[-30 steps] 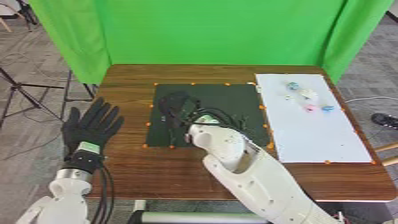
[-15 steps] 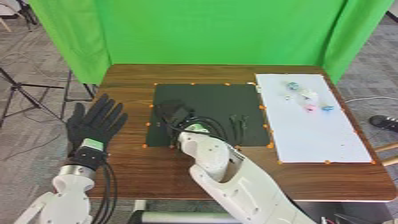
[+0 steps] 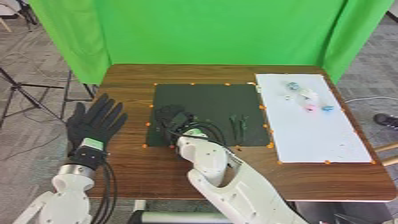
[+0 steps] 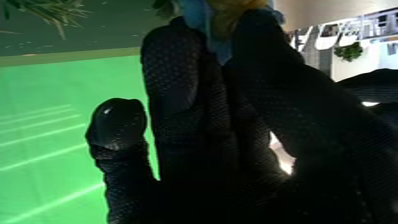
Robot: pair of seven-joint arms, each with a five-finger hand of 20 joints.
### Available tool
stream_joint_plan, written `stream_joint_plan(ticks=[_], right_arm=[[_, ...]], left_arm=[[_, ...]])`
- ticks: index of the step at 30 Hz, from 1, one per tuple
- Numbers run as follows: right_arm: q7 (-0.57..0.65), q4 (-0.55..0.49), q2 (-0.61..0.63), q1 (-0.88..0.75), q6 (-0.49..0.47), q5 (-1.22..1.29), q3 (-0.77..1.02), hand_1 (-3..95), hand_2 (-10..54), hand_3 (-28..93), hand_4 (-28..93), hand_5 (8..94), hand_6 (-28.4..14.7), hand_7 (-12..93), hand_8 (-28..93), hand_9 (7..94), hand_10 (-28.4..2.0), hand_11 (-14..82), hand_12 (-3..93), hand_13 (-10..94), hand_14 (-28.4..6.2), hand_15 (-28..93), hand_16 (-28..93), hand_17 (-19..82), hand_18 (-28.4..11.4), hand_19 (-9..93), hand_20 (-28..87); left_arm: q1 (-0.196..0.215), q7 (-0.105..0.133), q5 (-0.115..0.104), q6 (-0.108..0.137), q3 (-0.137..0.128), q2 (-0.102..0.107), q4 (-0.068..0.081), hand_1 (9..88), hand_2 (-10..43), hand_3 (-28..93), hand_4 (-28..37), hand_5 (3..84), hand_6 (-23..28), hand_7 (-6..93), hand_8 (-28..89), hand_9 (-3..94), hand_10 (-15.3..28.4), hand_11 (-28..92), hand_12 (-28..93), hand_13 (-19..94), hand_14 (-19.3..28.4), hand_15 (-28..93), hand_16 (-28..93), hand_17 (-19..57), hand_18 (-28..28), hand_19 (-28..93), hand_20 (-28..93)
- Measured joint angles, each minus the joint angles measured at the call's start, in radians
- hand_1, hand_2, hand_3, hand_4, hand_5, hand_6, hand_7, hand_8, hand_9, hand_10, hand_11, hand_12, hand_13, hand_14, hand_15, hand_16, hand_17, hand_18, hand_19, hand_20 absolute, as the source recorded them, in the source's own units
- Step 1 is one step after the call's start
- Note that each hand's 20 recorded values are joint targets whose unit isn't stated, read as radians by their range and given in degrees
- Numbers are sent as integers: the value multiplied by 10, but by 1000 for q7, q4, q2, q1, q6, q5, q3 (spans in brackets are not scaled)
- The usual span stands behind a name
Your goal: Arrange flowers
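Observation:
In the head view my right hand (image 3: 172, 116) is over the left part of the dark mat (image 3: 209, 95). Thin green stems (image 3: 238, 125) lie on the mat's right part. My left hand (image 3: 96, 120) is held up with straight, spread fingers above the table's left edge. Small flower heads sit on the white board: a blue one (image 3: 293, 86), a white one, a pink one and another blue one (image 3: 327, 108). In the right wrist view my right hand (image 4: 213, 135) pinches a blue and yellow flower (image 4: 218, 22) at its fingertips; green sprigs (image 4: 49, 11) lie beyond on a dark surface.
The white board (image 3: 324, 140) fills the table's right side, with orange markers around it and the mat. Brown wood (image 3: 222, 175) runs along the near side. A green curtain (image 3: 218, 32) hangs behind the table. Black cables loop over my right wrist.
My right hand has moved toward the near left of the mat, uncovering more of the stems on the right. The left hand has stayed nearly still.

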Motion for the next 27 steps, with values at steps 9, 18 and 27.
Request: stream_joint_plan(ticks=[9,18,27], right_arm=[[25,-25,2,-1,7,15,-1,493,-95,753,-283,627,-30,241,-141,675,-140,184,179,718,-65,508,385,416,-212,919,366],[61,-133,26,-29,-31,98,49,416,-95,797,-283,568,-54,190,-120,621,-164,160,169,684,-102,566,268,405,-223,918,355],[185,-302,113,-78,-28,207,216,395,-95,789,-283,475,-82,155,-107,444,-185,104,148,622,-135,661,242,372,-225,897,330]], left_arm=[[19,10,0,2,-12,-1,-3,270,117,716,-283,382,72,129,-91,325,125,197,113,226,130,325,-70,-50,131,334,99],[41,22,-1,2,-29,-11,-12,270,119,712,-283,382,72,127,-91,326,126,196,112,226,130,322,-70,-50,132,333,99],[78,22,-3,1,-61,-16,-29,263,125,711,-283,381,73,125,-90,326,126,194,112,226,131,321,-69,-51,133,334,100]])
